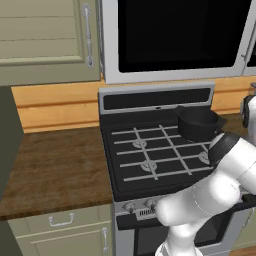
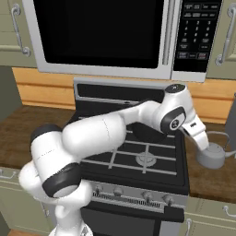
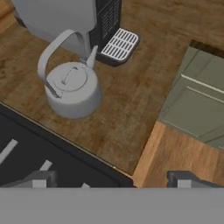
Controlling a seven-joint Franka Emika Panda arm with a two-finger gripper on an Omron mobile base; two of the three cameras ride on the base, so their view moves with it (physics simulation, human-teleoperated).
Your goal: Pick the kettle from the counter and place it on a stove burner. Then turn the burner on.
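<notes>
The kettle (image 3: 72, 89) is small, squat and grey, with a lid knob and a thin arched handle. It stands on the dark wood counter (image 3: 131, 100) just right of the black range. From the right base view, the kettle (image 2: 212, 157) sits right below my hand. My gripper (image 3: 113, 181) hangs above the range's right edge, a little short of the kettle and apart from it. It is open, with the fingertips (image 3: 37, 179) far apart and nothing between them. Burner rings (image 1: 148, 165) lie under pale grate bars; one burner (image 2: 145, 159) shows front right.
A black pot (image 1: 197, 123) occupies the back right of the stove. A grey coffee machine (image 3: 65, 17) with a drip tray (image 3: 118, 43) stands close behind the kettle. Knobs (image 2: 147, 196) line the range front. A microwave (image 2: 110, 37) hangs above. Wide counter (image 1: 55, 165) lies left.
</notes>
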